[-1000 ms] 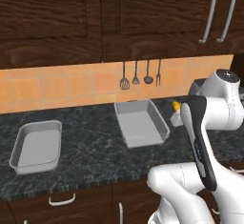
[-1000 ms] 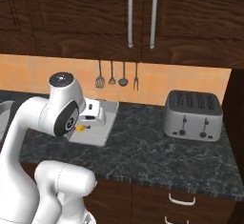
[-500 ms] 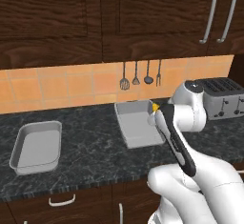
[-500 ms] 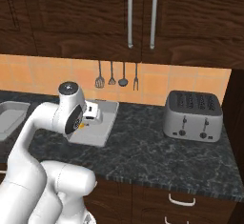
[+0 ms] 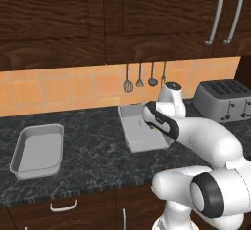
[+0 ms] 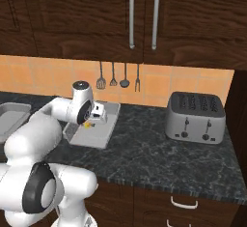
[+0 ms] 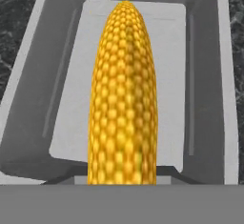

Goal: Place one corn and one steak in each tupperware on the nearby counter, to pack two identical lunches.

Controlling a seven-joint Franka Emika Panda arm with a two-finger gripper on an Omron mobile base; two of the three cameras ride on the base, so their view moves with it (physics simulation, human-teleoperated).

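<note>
Toaster (image 6: 195, 117) at right – four utensils (image 6: 118, 81) hanging on orange tile backsplash (image 5: 59, 88).

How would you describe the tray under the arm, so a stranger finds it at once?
On the black counter, look below the hanging utensils, left of the toaster. That grey tupperware has the end effector over it with a yellow corn; the other tray lies apart.

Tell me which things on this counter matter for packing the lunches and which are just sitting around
Part of the job:
- corn, held in the gripper over a tray
- tupperware under the corn
- second tupperware, empty, further left
- counter

Just lying about:
- toaster
- utensils hanging on the tiled wall
- upper cabinets
</note>
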